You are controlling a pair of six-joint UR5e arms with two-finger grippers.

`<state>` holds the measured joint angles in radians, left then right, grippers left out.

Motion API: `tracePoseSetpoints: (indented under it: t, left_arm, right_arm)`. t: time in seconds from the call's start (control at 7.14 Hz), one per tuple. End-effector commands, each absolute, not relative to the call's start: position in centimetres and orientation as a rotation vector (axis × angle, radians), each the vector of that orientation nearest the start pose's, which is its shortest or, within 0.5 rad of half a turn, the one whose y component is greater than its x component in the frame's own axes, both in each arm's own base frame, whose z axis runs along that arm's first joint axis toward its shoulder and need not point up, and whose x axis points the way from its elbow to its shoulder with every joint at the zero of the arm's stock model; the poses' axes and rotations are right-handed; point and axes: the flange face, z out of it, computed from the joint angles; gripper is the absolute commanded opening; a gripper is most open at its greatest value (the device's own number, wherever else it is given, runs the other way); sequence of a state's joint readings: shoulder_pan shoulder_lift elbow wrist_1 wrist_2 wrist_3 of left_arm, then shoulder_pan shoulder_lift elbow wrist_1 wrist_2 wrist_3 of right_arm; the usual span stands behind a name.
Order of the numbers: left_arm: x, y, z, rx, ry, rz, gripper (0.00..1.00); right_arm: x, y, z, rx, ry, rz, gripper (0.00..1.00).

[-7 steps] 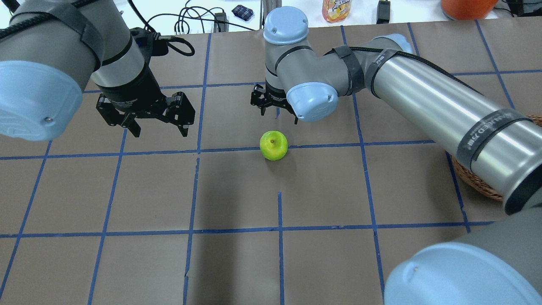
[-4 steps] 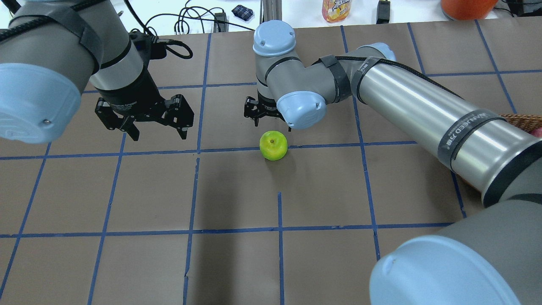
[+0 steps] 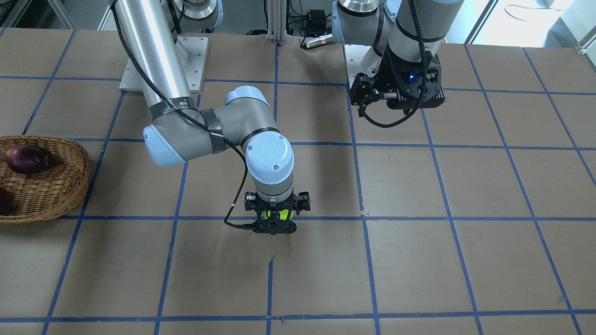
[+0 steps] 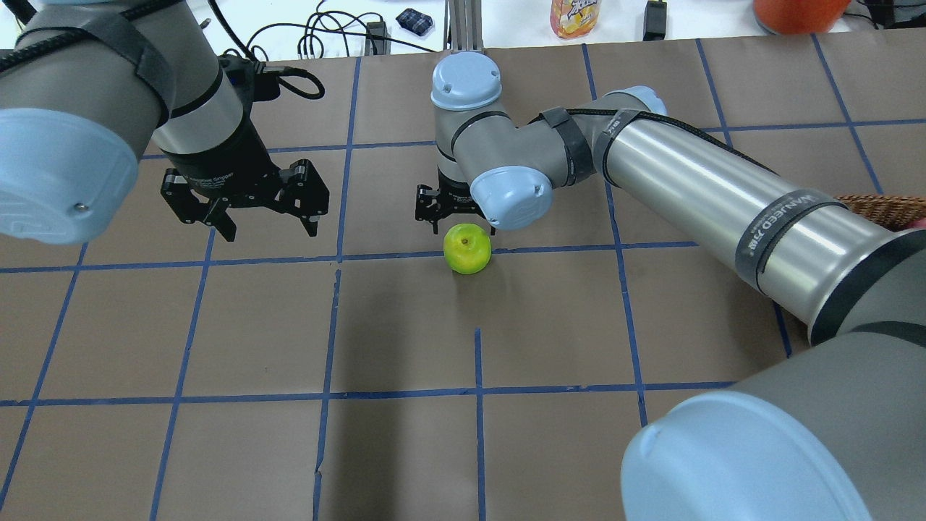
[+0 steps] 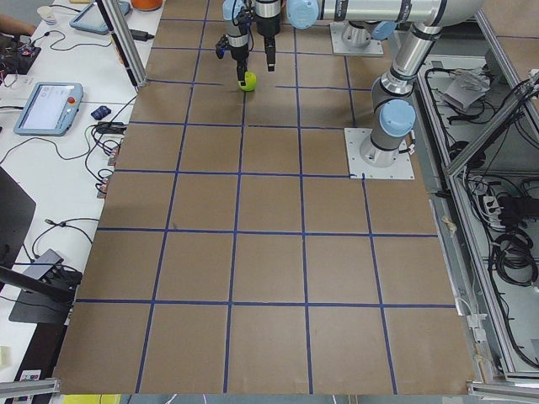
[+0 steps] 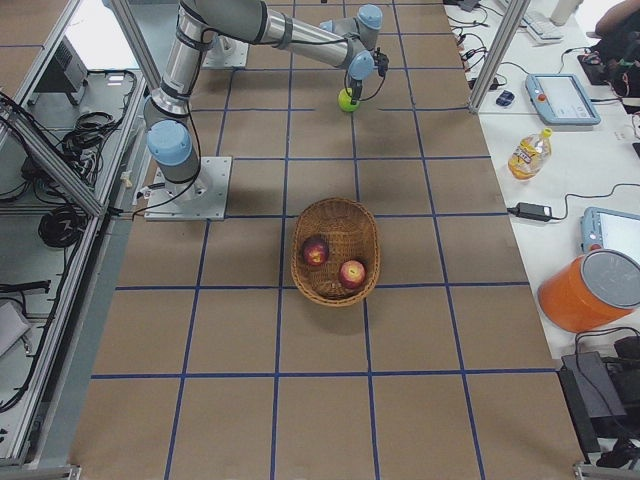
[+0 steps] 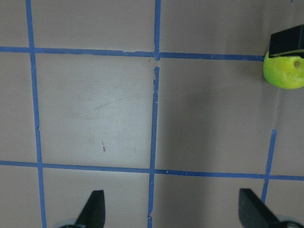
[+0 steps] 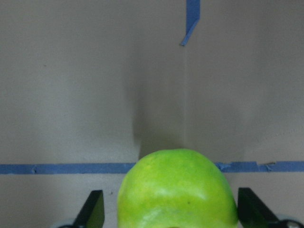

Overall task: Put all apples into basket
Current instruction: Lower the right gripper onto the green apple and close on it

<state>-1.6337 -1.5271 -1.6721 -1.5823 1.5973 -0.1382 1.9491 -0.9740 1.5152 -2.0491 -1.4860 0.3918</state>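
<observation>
The lime green apple (image 4: 467, 248) sits on the table at a blue tape line. My right gripper (image 4: 453, 211) is open and low over it; in the right wrist view its fingers (image 8: 93, 210) stand on either side of the apple (image 8: 176, 190) without touching it. In the front view green shows between the jaws (image 3: 274, 215). The wicker basket (image 6: 336, 215) holds the maroon apple (image 6: 316, 250) and the red apple (image 6: 351, 273). My left gripper (image 4: 272, 230) is open and empty, hanging above the table to the apple's left.
The basket's rim (image 4: 886, 208) shows behind my right forearm at the table's right side. Cables, a bottle (image 4: 575, 16) and an orange tub (image 4: 799, 13) lie beyond the far edge. Blue tape lines grid the brown table.
My right gripper has moved down, from above the green apple to straddling it. The left gripper has barely shifted. The apple has not moved.
</observation>
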Motion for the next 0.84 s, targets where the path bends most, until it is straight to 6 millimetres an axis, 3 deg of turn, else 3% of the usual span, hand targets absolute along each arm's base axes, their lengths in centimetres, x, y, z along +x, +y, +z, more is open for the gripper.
tracePoseSetpoints:
  t: [0.0, 0.14, 0.42, 0.56, 0.7]
  left_arm:
    - [-16.0, -45.7, 45.4, -0.12, 3.1, 0.114, 1.0]
    - [-16.0, -45.6, 45.6, -0.122, 3.102, 0.109, 1.0]
    - [-15.8, -45.6, 45.6, -0.122, 3.096, 0.108, 1.0]
    - [-15.7, -45.6, 45.7, -0.122, 3.095, 0.106, 1.0]
    - [-15.8, -45.5, 45.4, -0.121, 3.092, 0.122, 1.0]
  right_arm:
    - [37.8, -56.2, 18.9, 0.01, 3.089, 0.173, 0.99]
    - [37.7, -56.2, 18.7, 0.002, 3.085, 0.145, 0.93]
    - [37.8, -56.5, 19.4, -0.001, 3.08, 0.125, 0.58]
    - [36.5, -57.4, 21.2, 0.0, 3.074, 0.093, 0.51]
    - [34.4, -57.8, 25.1, 0.002, 3.076, 0.037, 0.49]
